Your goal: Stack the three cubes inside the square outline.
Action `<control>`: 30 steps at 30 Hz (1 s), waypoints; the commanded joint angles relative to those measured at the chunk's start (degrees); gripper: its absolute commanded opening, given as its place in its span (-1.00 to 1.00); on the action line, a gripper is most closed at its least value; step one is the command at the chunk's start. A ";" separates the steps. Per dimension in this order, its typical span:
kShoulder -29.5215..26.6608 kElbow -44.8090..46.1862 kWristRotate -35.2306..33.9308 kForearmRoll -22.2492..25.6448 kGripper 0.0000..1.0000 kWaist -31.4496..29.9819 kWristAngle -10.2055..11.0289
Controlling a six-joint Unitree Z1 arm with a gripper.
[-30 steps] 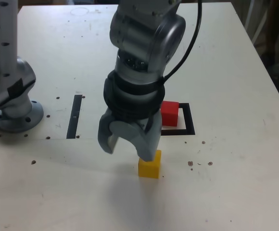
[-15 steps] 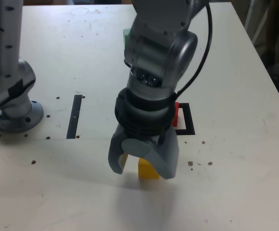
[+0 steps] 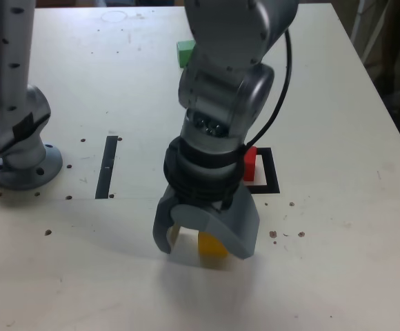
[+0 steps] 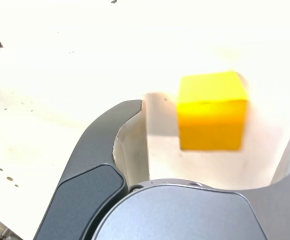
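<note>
The yellow cube (image 3: 214, 247) (image 4: 212, 110) rests on the white table in front of the square outline (image 3: 269, 181). My gripper (image 3: 205, 247) (image 4: 217, 122) is open and low over the table. Its jaws stand on either side of the yellow cube, with a gap showing between the cube and the pale inner pad (image 4: 132, 137). The red cube (image 3: 250, 164) sits inside the square outline, mostly hidden behind my arm. The green cube (image 3: 185, 52) lies far back on the table, partly covered by the arm.
A thin black tape strip (image 3: 106, 167) lies to the exterior view's left of the outline. A grey post on a round base (image 3: 17, 138) stands at the exterior view's left edge. The table's right edge (image 3: 393, 117) runs well away from the gripper.
The gripper has moved toward the exterior view's right and down, and its jaws have come down, still wide open, around the yellow cube. The cubes have not moved.
</note>
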 commanded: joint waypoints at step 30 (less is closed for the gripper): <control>0.42 1.18 -5.51 -2.92 0.12 0.56 4.04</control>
